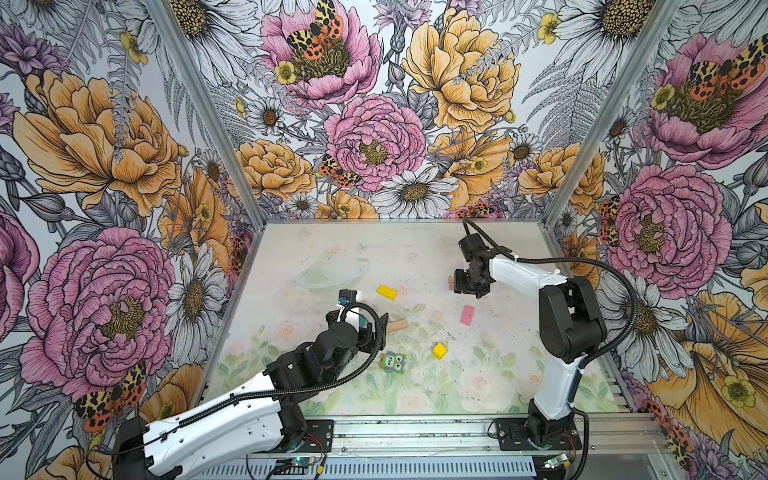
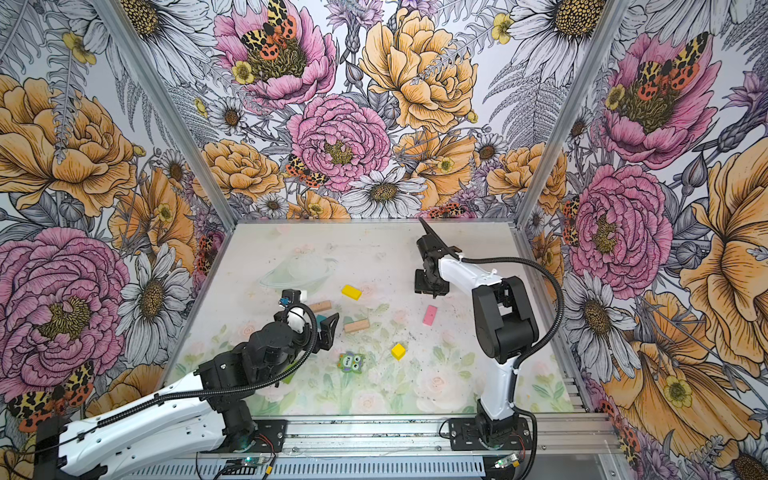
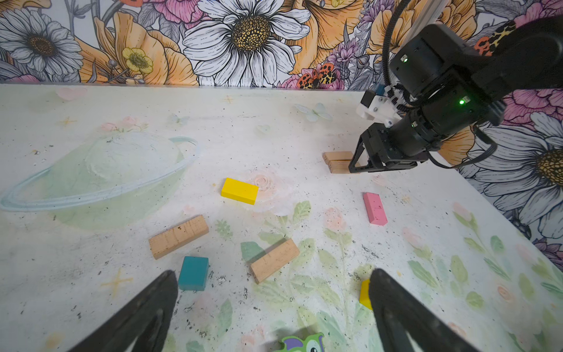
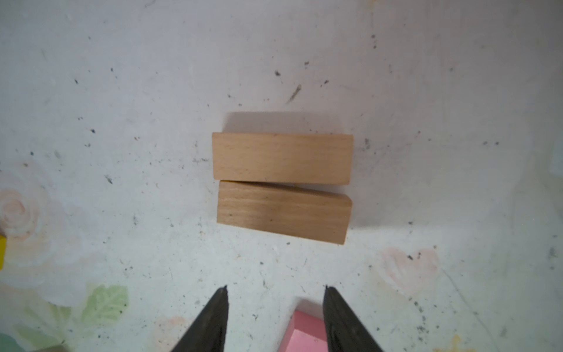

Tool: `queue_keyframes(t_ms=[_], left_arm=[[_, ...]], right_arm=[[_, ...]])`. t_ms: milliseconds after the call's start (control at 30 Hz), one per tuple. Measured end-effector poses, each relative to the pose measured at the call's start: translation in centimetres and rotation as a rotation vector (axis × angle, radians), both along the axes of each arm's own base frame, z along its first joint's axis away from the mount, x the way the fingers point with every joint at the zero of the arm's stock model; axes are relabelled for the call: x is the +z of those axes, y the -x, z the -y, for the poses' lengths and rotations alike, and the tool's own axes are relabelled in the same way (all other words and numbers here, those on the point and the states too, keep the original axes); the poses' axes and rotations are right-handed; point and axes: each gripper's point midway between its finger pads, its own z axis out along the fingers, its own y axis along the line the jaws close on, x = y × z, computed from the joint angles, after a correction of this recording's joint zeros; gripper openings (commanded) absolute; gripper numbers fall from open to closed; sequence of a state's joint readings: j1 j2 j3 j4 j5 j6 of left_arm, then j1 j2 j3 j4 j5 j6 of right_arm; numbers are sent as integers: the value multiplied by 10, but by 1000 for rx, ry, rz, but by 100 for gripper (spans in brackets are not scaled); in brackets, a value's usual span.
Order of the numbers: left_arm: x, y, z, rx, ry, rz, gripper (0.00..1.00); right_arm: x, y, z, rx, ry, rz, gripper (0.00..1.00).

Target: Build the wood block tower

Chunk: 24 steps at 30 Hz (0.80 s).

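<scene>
On the painted table, two tan bars touch.

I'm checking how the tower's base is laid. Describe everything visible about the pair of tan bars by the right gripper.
The pair of tan bars is two plain wood bars, unpainted by the look, with faint grain and roughly equal length. Both lie flat on the table, side by side. Their long edges touch at one end and part into a thin wedge gap toward the other, so one sits slightly skewed. Nothing is stacked on them. The right gripper hangs above with its fingers open, touching neither.
</scene>
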<state>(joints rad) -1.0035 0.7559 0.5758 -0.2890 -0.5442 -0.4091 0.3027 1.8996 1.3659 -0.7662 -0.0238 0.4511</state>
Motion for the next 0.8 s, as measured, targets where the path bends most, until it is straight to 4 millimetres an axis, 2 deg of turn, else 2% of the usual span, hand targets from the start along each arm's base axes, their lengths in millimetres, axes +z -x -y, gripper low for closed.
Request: queue_keyframes(t_ms=[233, 533, 800], left_arm=[[9, 3, -3, -5, 31, 17, 99], [9, 3, -3, -5, 32, 18, 99], [9, 3, -3, -5, 31, 18, 99]], right_arm=[[-8, 3, 1, 0, 7, -21, 49], [-31, 5, 2, 0, 25, -70, 47], [-28, -9, -2, -1, 19, -48, 47]])
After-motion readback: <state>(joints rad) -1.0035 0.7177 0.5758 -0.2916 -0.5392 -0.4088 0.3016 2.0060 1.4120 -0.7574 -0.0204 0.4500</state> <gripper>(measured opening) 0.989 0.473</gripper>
